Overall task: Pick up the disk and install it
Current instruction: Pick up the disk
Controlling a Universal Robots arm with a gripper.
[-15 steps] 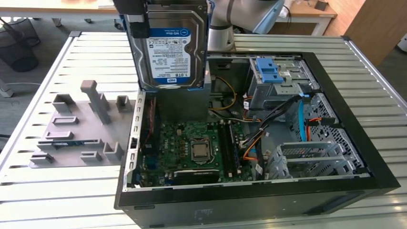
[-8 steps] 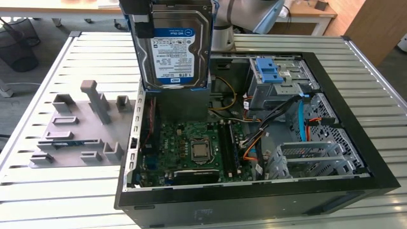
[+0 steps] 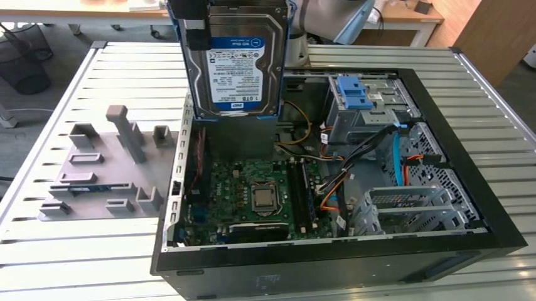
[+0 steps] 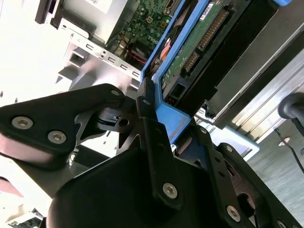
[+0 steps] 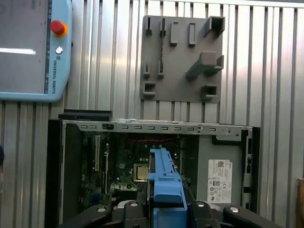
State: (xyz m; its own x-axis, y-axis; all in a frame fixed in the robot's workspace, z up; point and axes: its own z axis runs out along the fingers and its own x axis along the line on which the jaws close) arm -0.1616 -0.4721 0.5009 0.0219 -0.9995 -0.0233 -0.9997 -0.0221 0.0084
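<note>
Hand [image 5: 166,209] clamps upright disk [image 3: 237,63] above case [image 3: 335,254]

A slatted metal table [image 3: 109,69] carries an open black computer case [image 3: 469,251]. Inside, a green motherboard [image 3: 251,182] shows its square processor socket [image 3: 265,198] near the middle. A blue latch bracket [image 3: 355,94] sits atop a grey drive bay [image 3: 360,122], with a blue cable [image 3: 393,153] and orange wires [image 3: 333,187] nearby. A grey fixture plate [image 3: 100,182] with raised blocks lies just beside the case, on the exterior view's left. In the first wrist view a grey power supply [image 5: 221,147] bears a white sticker [image 5: 219,180]. A black mesh bin [image 3: 21,59] stands on the floor beyond the table.
</note>
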